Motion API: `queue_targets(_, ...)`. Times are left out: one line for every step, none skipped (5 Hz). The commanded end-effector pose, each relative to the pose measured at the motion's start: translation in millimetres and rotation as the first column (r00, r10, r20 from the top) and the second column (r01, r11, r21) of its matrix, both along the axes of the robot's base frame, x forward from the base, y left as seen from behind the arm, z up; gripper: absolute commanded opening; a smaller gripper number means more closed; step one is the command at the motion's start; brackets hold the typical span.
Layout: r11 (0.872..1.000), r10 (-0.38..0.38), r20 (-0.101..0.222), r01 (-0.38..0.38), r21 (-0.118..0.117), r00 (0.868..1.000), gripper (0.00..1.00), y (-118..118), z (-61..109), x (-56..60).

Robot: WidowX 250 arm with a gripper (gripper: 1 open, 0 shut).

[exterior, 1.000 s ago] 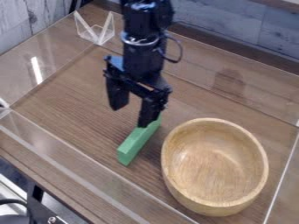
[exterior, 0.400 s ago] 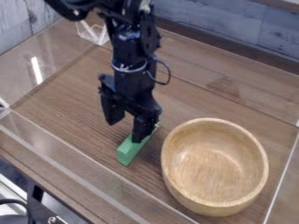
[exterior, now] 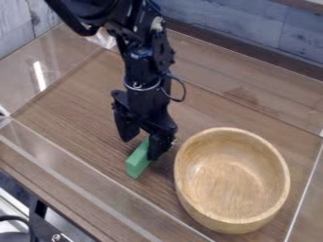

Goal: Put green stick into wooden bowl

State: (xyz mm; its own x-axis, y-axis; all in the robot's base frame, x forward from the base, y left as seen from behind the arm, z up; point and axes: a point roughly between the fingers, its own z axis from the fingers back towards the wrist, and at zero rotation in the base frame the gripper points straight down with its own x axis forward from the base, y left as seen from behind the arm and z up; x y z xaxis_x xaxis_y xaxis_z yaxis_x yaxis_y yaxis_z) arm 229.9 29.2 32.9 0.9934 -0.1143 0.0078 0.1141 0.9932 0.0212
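Observation:
The green stick lies flat on the wooden table, just left of the wooden bowl. My gripper points straight down over the stick's far end, open, with one dark finger on each side of it. The fingers hide the stick's upper part; only its near end shows. The bowl sits upright and holds nothing.
Clear acrylic walls fence the table on the left and front. A small clear stand sits at the back left. The black arm rises above the gripper.
The gripper has come down toward the table and now straddles the stick's far end. Its jaws stay open. Stick and bowl have not moved.

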Motion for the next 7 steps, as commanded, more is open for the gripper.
queue_targets(1.0,-0.007,0.041,0.007,0.0,0.999,1.0,0.5,-1.3,7.3)
queue_targets(1.0,-0.003,0.057,0.003,-0.001,0.998,1.0,0.4,-6.2,9.7)
queue_targets(1.0,0.002,0.07,-0.002,0.0,0.998,1.0,0.7,-9.1,12.0)
queue_targets(1.0,0.009,0.083,-0.009,0.002,0.997,1.0,1.5,-8.8,14.2)
queue_targets(1.0,0.017,0.094,-0.017,0.003,0.995,1.0,2.6,-7.8,15.8)
queue_targets(1.0,0.025,0.103,-0.025,0.004,0.994,1.0,3.7,-7.0,17.2)
queue_targets(0.999,0.032,0.112,-0.033,0.005,0.993,1.0,4.8,-6.6,18.5)
